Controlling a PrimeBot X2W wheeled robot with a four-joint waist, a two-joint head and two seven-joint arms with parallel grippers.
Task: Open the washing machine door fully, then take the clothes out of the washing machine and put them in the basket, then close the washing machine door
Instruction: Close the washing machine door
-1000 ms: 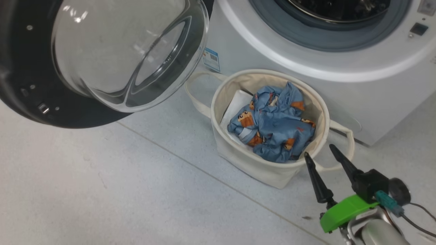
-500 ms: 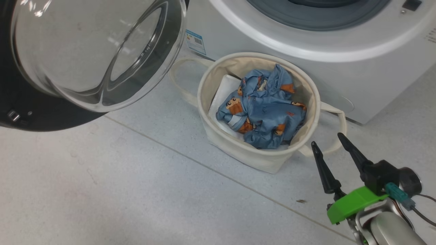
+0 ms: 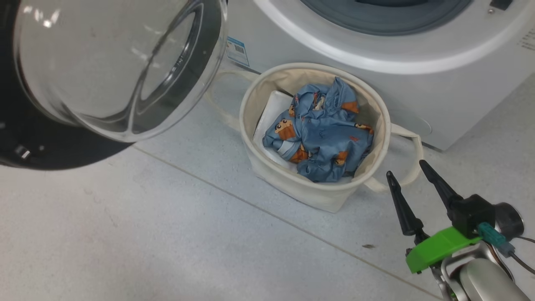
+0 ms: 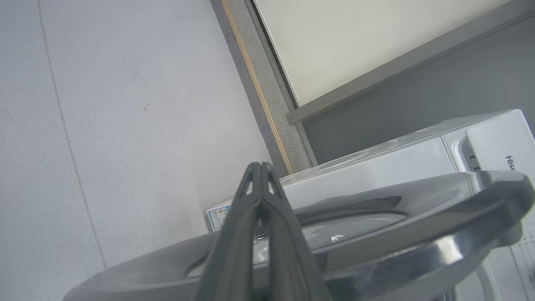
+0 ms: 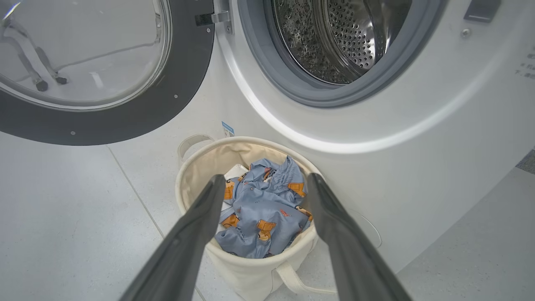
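Right end effector [image 3: 406,168] gapes empty beside basket [image 3: 301,192] of clothes [image 3: 322,138]; left end effector [image 4: 260,165] shut by open door [image 4: 397,234].

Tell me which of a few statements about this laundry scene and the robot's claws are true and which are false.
1. The bear-print clothes lie in the basket. True.
2. The washing machine door is closed. False: it stands swung open, with the drum exposed.
3. The right claw grips the clothes. False: it is open and empty, beside the basket.
4. The left claw is shut. True.
5. The basket stands on the floor in front of the washing machine. True.
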